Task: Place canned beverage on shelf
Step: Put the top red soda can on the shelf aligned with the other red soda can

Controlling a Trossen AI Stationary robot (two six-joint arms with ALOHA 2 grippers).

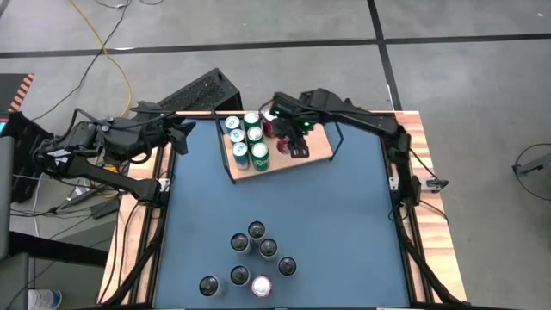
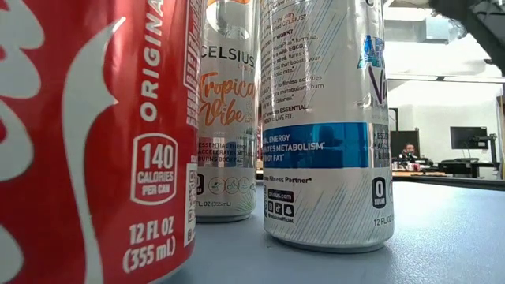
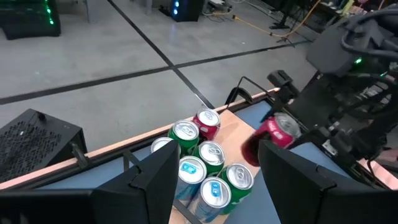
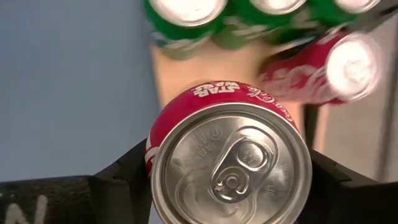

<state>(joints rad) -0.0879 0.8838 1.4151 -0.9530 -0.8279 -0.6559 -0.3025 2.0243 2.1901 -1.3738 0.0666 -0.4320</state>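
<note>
red can [image 4: 227, 165], clamped between right end effector [image 4: 227, 180] fingers

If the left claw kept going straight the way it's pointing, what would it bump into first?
Probably the cluster of green and blue cans on the shelf, which sit right between the left gripper fingers in its wrist view. The gap between them is hard to judge.
</note>
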